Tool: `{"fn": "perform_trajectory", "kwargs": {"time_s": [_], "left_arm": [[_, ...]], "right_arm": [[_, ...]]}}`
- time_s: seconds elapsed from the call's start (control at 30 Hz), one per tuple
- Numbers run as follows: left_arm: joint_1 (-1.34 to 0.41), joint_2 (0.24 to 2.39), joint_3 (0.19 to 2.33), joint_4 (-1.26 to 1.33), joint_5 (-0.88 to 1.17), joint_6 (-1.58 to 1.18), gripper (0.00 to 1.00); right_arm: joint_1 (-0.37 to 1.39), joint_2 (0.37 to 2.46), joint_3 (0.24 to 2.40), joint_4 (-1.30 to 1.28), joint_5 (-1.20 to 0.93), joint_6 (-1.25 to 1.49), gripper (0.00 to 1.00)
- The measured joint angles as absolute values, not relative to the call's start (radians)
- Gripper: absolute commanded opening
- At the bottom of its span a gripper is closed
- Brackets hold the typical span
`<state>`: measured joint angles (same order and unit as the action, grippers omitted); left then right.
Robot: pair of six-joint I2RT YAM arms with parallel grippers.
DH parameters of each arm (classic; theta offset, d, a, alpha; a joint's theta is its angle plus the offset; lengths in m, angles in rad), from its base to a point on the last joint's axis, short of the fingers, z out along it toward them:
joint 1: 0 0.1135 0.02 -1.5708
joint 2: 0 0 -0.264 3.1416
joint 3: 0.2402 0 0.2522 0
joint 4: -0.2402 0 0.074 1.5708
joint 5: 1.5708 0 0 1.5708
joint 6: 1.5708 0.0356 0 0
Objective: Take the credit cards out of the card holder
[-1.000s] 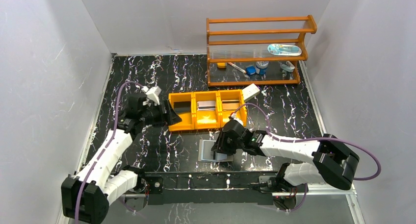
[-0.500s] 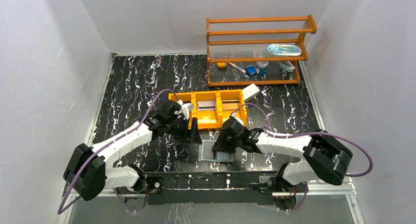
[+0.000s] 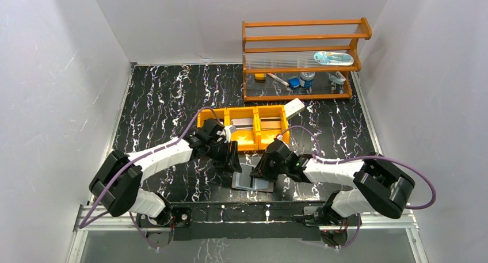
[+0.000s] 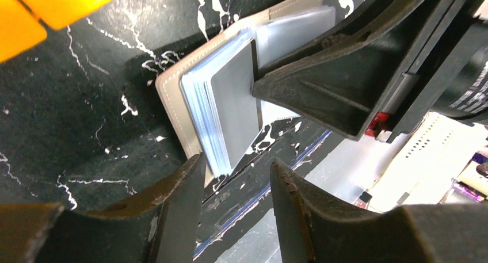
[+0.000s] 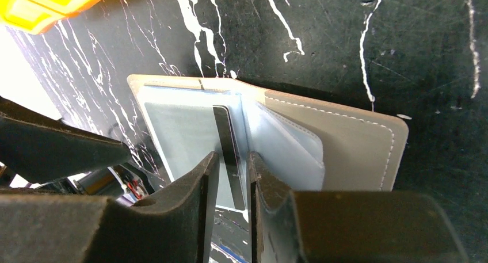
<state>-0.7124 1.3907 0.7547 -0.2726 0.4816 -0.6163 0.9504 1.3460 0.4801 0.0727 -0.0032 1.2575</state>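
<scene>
Card holder (image 3: 253,180) open on the table (image 3: 167,96), at 6 o'clock of the orange tray (image 3: 253,143), between both grippers.
Right gripper (image 5: 233,159), at its 3 o'clock, straddles one upright inner leaf of it. Left gripper (image 4: 233,176), at its 10 o'clock, has jaws apart and grips nothing; a corner of the sleeve stack shows between them, a grey card (image 4: 233,110) in the front pocket.

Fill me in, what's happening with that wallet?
The thin grey folding card holder lies open on the black marbled table. The right gripper straddles one upright inner sleeve; whether it pinches is unclear. The left gripper hovers open at the holder's edge. A silvery card and a brownish card sit in the orange plastic tray.
</scene>
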Motion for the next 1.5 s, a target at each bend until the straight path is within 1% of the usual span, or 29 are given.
{"fn": "perform_trajectory", "kwargs": {"time_s": [0.27, 0.4, 0.6, 0.73, 0.83, 1.0, 1.1, 1.2, 1.43, 1.5], "left_arm": [[-0.743, 1.474, 0.812, -0.241, 0.482, -0.641, 0.28], [-0.754, 1.505, 0.812, -0.239, 0.479, -0.647, 0.25], [-0.757, 1.517, 0.791, -0.23, 0.459, -0.651, 0.24], [-0.76, 1.526, 0.758, -0.22, 0.453, -0.653, 0.18], [-0.763, 1.544, 0.747, -0.2, 0.454, -0.65, 0.17], [-0.764, 1.541, 0.735, -0.182, 0.457, -0.648, 0.17], [-0.764, 1.537, 0.73, -0.179, 0.459, -0.648, 0.16], [-0.764, 1.532, 0.725, -0.179, 0.461, -0.648, 0.17], [-0.764, 1.512, 0.701, -0.172, 0.452, -0.667, 0.17], [-0.764, 1.507, 0.696, -0.174, 0.45, -0.673, 0.18]], "right_arm": [[0.943, 1.342, 0.453, 0.116, -0.024, 1.279, 0.31], [0.942, 1.342, 0.453, 0.116, -0.028, 1.279, 0.31], [0.937, 1.343, 0.453, 0.116, -0.033, 1.279, 0.31], [0.936, 1.345, 0.444, 0.139, -0.044, 1.283, 0.31], [0.933, 1.35, 0.429, 0.175, -0.056, 1.289, 0.29], [0.925, 1.372, 0.428, 0.195, -0.077, 1.281, 0.2], [0.922, 1.383, 0.43, 0.204, -0.086, 1.276, 0.11], [0.922, 1.385, 0.437, 0.197, -0.086, 1.264, 0.01], [0.923, 1.374, 0.447, 0.164, -0.075, 1.253, 0.0], [0.925, 1.365, 0.447, 0.154, -0.07, 1.254, 0.02]]}}
